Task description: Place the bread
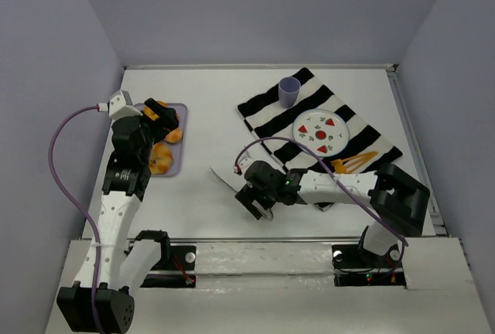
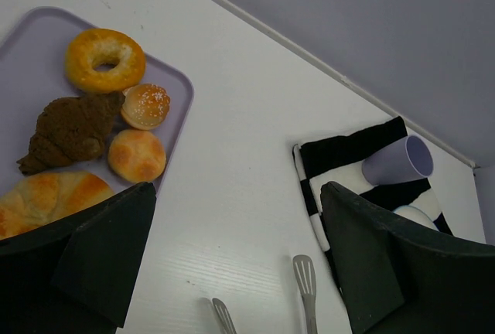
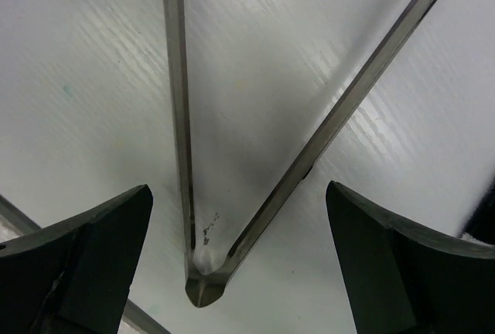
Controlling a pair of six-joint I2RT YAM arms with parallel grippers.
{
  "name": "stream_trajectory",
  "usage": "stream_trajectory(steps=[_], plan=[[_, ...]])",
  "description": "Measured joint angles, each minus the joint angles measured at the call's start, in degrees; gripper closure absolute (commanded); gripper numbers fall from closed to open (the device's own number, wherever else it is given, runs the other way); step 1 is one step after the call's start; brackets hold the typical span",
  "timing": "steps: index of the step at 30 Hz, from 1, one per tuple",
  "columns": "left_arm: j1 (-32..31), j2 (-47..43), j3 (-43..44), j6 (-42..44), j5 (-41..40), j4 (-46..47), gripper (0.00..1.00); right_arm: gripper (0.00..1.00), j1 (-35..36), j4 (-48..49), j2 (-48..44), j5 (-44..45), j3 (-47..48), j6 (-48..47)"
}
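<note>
The bread sits on a lilac tray (image 2: 31, 40) at the left: a golden ring (image 2: 104, 59), a sugared small bun (image 2: 145, 106), a round bun (image 2: 136, 155), a brown croissant (image 2: 69, 129) and a pale croissant (image 2: 46, 195). From above, the bread (image 1: 161, 158) shows beside my left arm. My left gripper (image 2: 236, 195) hovers open above the back part of the tray, nothing between its fingers. My right gripper (image 3: 238, 191) is open at mid-table (image 1: 255, 202), its fingers either side of the hinge end of metal tongs (image 3: 203, 284), not touching them.
The tongs (image 1: 226, 181) lie on the white table, tips (image 2: 304, 272) pointing toward the tray. A black-and-white striped cloth (image 1: 271, 110) at the right carries a white plate (image 1: 344, 129), a lilac cup (image 1: 288, 90) and an orange fork (image 1: 356, 162). Walls enclose the table.
</note>
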Motion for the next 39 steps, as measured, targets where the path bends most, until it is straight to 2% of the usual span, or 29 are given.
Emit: stream_trajectory(steps=[11,15,16,20,21,24,31,39], plan=[[0.00,0.02,0.00,-0.02,-0.17,-0.02,0.01,0.00,0.00,6.34,6.73,3.30,1.55,3.23],[0.00,0.02,0.00,-0.13,-0.31,-0.04,0.01,0.08,-0.17,9.57,7.85,5.14,1.68,4.79],[0.00,0.04,0.00,-0.17,-0.37,-0.04,0.01,0.16,-0.42,10.43,8.15,5.46,1.68,5.18],[-0.02,0.04,0.00,-0.37,-0.42,-0.07,0.01,0.35,-1.70,13.97,9.27,6.99,1.73,6.32],[-0.04,0.04,0.00,-0.42,-0.44,-0.07,0.01,0.44,-1.95,14.40,9.46,7.23,1.73,6.45],[-0.07,0.04,0.00,-0.57,-0.44,-0.09,0.01,0.50,-2.49,15.72,9.84,8.04,1.73,6.95],[-0.57,0.04,0.00,-0.72,-0.48,-0.37,0.01,0.54,-2.69,14.93,8.61,8.41,1.73,7.02],[-0.70,0.04,0.00,-1.03,-0.63,-0.48,0.01,0.54,-2.71,13.77,-3.37,4.68,6.14,5.22]])
